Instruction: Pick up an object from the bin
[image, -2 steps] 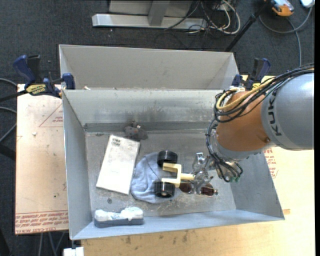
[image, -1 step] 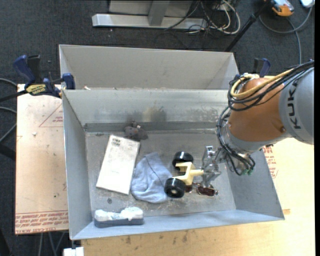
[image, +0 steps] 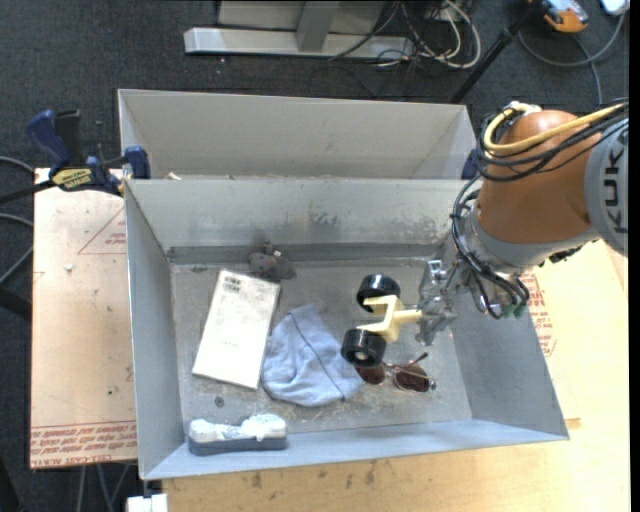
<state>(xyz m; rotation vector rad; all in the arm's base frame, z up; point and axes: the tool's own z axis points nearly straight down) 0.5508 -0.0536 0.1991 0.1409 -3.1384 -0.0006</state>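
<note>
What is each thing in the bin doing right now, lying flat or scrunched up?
White booklet: lying flat, left side of the bin.
Pale blue cloth: scrunched up, beside the booklet.
Black and cream gripper fingers: held over mid-floor.
Sunglasses: lying flat by the gripper's black fingertip.
White and grey long thing: lying along the front wall.
Small dark lump: resting by the back wall.
Tool: low, joined to the cream fingers.

The bin (image: 300, 215) is grey sheet metal, matt and scuffed on walls and floor. The booklet (image: 237, 328) is smooth white paper. The rag (image: 300, 358) is soft, pale, crumpled cloth. The gripper's fingers look plastic, matt cream with glossy black tips. The sunglasses (image: 400, 377) have shiny dark lenses.
</note>
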